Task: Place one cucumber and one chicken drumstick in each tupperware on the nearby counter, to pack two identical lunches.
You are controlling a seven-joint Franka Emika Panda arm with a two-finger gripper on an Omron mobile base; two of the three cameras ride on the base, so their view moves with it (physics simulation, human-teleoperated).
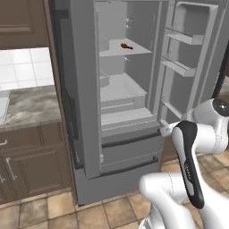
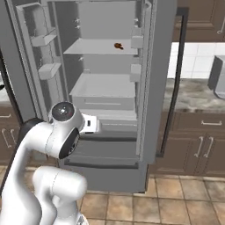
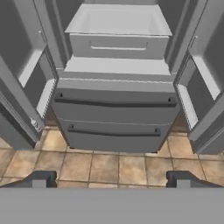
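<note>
One chicken drumstick (image 1: pixel 126 45) upper fridge shelf, above tool (image 3: pixel 112 178).

A tall grey fridge (image 1: pixel 129 147) stands with both doors swung wide, its pale shelves (image 1: pixel 121 87) stacked above two lower drawers with dark handles (image 3: pixel 114 103). Door bins (image 1: pixel 181 38) line the inside of the open doors. The floor (image 3: pixel 109 168) is laid in tan and beige tiles. Dark brown wooden cabinets (image 1: pixel 27 165) with silver handles flank the fridge, under a marbled grey-brown tabletop (image 1: pixel 29 105). White square wall tiles (image 1: pixel 24 67) run behind it, below brown upper cabinets (image 1: pixel 22 22).
</note>
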